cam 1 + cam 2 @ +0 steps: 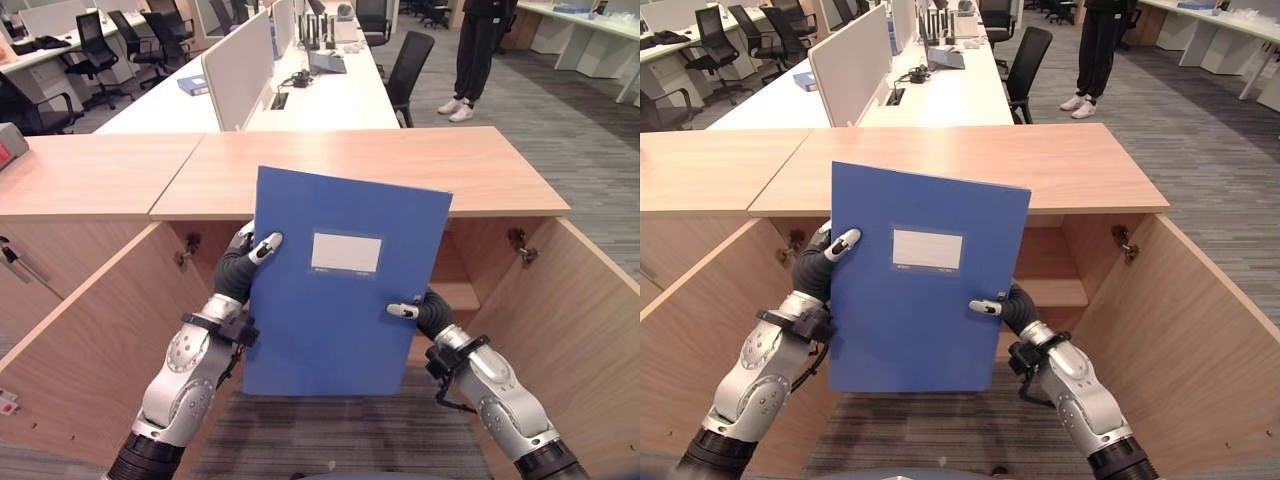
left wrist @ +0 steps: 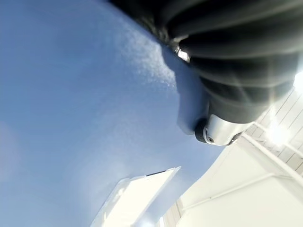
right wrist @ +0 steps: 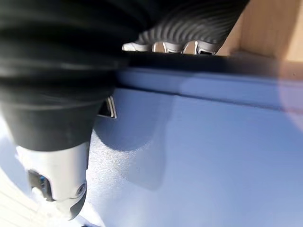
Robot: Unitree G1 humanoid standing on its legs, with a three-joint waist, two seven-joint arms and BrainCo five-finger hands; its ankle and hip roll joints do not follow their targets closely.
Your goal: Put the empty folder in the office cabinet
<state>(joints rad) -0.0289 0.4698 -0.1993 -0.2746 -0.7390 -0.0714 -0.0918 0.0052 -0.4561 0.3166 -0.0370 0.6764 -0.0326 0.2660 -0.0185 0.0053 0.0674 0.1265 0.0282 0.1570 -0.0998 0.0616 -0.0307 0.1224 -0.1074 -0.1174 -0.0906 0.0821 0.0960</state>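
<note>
- Blue plastic sits pinched at the left edge: the left hand (image 1: 250, 255) has its thumb laid on the front of the folder (image 1: 335, 290) at about 10 o'clock, and the right hand (image 1: 425, 312) has its thumb on the front at about 4 o'clock; the rest of the fingers (image 3: 163, 47) curl round behind the cover, but only the left hand is clamped on it.
- The folder hangs upright and slightly tilted in the air, white label (image 1: 346, 252) facing the robot, clear of any surface.
- Behind it, at 12 o'clock, the office cabinet (image 1: 400, 165) stands with both doors (image 1: 590, 320) swung wide; a shelf (image 1: 455, 295) shows inside, past the folder's right edge.
- The wooden counter top runs off towards 9 o'clock; a person (image 1: 475, 55) stands far back at 1 o'clock.
- I'd judge this the carrying step: the folder is lifted and lined up with the opening, not yet inside.
- The next move calls for closing the right hand on it, then opening the left, before pushing it forward, probably lowered or turned so its top edge passes under the counter top, then letting go on the shelf.
</note>
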